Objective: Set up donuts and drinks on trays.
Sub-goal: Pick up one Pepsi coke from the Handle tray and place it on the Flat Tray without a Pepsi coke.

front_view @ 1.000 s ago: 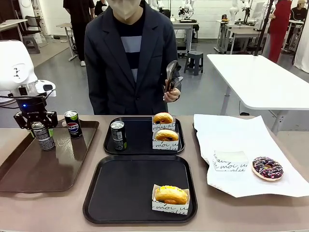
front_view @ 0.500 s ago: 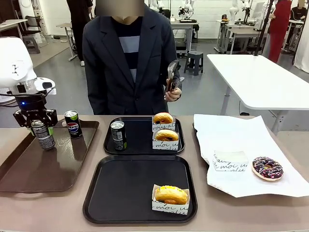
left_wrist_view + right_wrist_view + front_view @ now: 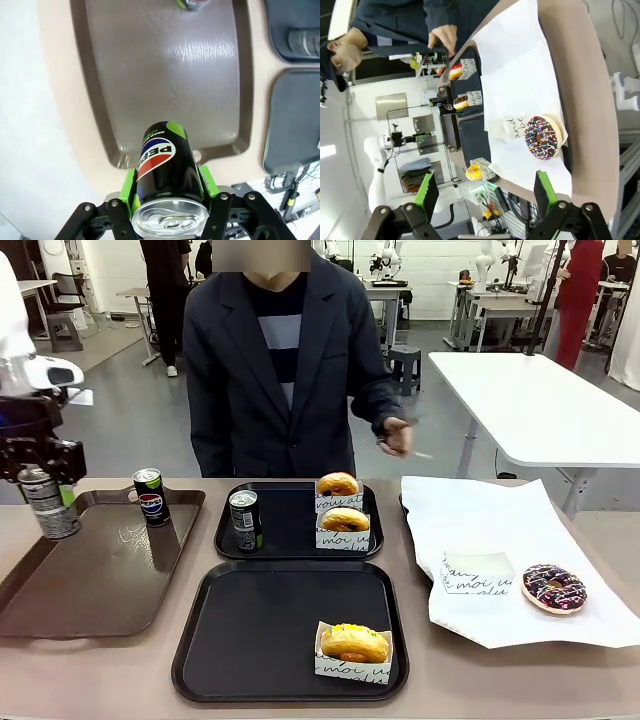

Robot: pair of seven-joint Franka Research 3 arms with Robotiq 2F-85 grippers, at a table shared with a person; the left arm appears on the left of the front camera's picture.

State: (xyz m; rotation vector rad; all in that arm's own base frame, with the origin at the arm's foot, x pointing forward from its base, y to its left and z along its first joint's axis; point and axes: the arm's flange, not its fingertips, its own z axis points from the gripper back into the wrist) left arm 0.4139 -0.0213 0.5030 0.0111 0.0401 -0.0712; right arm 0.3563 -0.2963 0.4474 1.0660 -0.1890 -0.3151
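My left gripper is shut on a dark drink can, held in the air over the left end of the brown tray. In the left wrist view the can sits between the green pads of the left gripper, high above that tray. The far black tray holds a can and two sleeved donuts. A yellow donut lies on the near black tray. My right gripper is open and holds nothing, well above the table's right end.
A second can stands at the brown tray's far end. On the white paper at the right lie a chocolate-sprinkle donut and an empty sleeve. The person's hand hovers beyond the far edge.
My left gripper has risen and shifted left, lifting the can off the brown tray. The person's hand with the tongs has dropped and swung to the right.
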